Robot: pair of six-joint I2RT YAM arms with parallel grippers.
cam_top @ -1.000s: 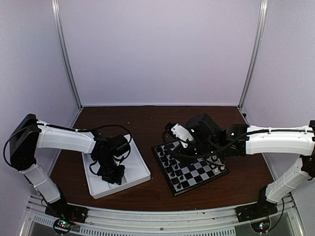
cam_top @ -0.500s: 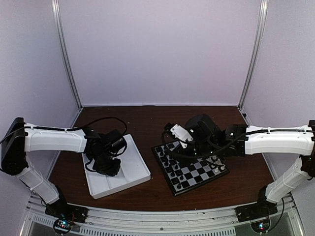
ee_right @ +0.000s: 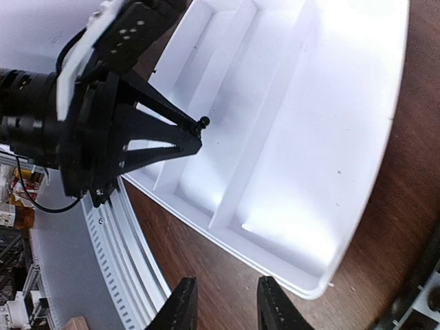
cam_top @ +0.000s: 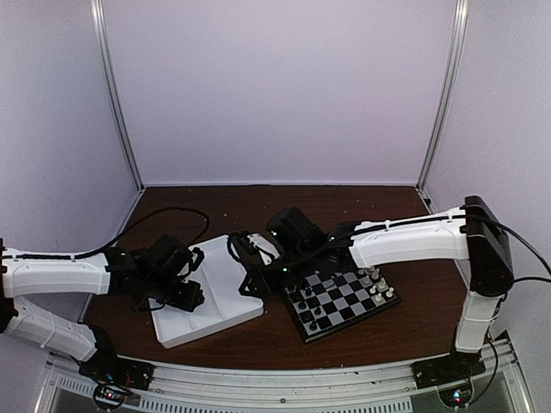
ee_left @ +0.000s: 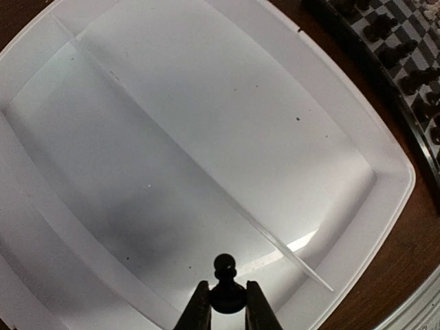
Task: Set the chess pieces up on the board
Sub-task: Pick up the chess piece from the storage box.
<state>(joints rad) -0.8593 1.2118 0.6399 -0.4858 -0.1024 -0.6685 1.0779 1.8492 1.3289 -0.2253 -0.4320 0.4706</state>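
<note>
We've got the left pincer [ee_left: 227, 302] pinched shut on one black pawn [ee_left: 225, 280]. The jaws squeeze its base and the round head pokes out past the tips. It's held over the inside of the tray [ee_left: 206, 137], close to a divider, and we can't tell if the base touches the tray floor.

The right pincer [ee_right: 227, 299] hovers at the tray's board-side edge, jaws apart, nothing between them.

The board [cam_top: 344, 301] sits just right of the tray. It has black pieces [cam_top: 303, 297] on the squares nearest the tray and white pieces [cam_top: 379, 282] on the side away from it.

We reckon this pawn weighs next to nothing. It's stiff, slick plastic, so it could twist or pop out of the jaws if squeezed off-centre. Low on the base, where it's widest, looks like the right hold. It'll likely tip easily, so we'd set it down dead upright.
</note>
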